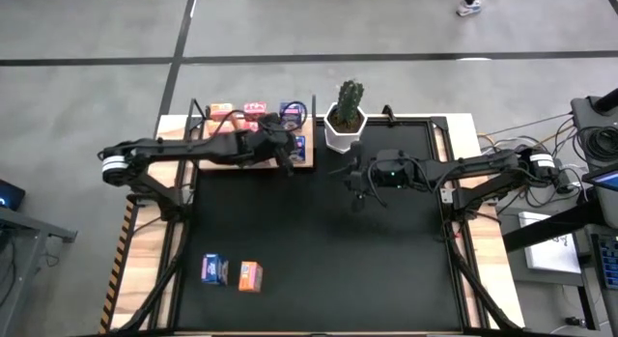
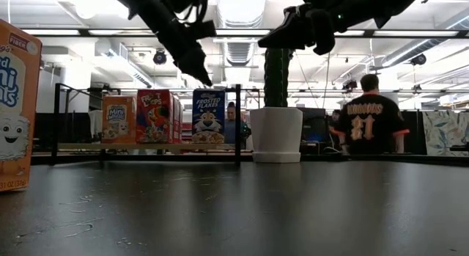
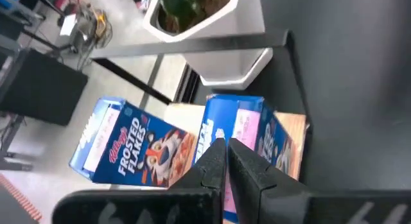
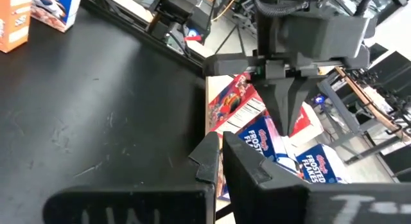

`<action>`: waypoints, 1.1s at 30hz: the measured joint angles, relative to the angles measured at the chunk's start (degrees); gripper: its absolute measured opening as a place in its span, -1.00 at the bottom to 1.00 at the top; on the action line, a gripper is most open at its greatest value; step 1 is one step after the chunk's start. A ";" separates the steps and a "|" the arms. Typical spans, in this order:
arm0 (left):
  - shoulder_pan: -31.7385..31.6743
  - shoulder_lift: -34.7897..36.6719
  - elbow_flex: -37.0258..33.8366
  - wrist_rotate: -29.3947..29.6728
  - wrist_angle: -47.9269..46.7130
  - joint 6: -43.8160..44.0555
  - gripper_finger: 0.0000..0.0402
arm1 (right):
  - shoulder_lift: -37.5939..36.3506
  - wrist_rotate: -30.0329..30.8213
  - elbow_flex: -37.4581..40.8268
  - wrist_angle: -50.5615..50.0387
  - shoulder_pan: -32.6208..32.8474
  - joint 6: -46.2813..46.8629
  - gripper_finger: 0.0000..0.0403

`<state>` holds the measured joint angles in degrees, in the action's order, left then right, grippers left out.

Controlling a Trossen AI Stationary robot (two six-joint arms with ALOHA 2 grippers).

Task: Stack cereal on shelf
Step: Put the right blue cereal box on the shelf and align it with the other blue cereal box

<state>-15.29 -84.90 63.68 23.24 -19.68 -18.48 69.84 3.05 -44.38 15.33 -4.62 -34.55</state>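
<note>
You are keeping the finished stock on the shelf at the desk's far edge, where an orange box, a pink-red box and a blue box are standing upright in a row, faces outward, beside the plant pot. Two boxes are waiting at the near edge, close together. Your left gripper is hovering over the shelf's right end, jaws together and empty; your right gripper is hanging near the pot, jaws likewise together.
</note>
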 joint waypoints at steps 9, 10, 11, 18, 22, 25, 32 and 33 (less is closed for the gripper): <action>-1.99 -1.00 0.42 0.07 -0.88 -0.18 -1.00 | 0.00 0.00 0.00 -0.03 -1.61 -0.07 -0.95; -2.18 -1.10 0.42 0.10 -0.85 -0.40 -1.00 | 0.00 0.00 0.00 -0.02 -1.75 -0.07 -0.95; -2.41 -1.25 0.42 0.14 -0.83 -0.53 -1.00 | 0.00 0.00 0.00 -0.02 -1.79 -0.07 -0.95; -3.72 -2.26 0.42 0.28 -0.10 -1.18 -1.00 | 0.00 -0.01 0.00 -0.01 -1.81 -0.22 -0.95; -3.85 -2.38 0.42 0.28 0.29 -2.96 -1.00 | 0.00 0.00 0.00 -0.02 -1.81 -0.22 -0.95; -3.91 -2.40 0.41 0.33 0.45 -4.22 -1.00 | 0.00 0.00 0.00 0.00 -1.81 -0.22 -0.95; -3.82 -1.81 0.42 0.32 0.10 -4.35 -1.00 | 0.00 0.00 -0.02 -0.04 -1.81 -0.27 -0.95; -3.72 -1.59 0.42 0.31 0.02 -4.28 -1.00 | 0.00 0.00 -0.02 -0.02 -1.81 -0.50 -0.95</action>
<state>-19.00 -86.50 64.10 23.55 -19.66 -22.76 69.84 3.05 -44.40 15.31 -6.44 -35.04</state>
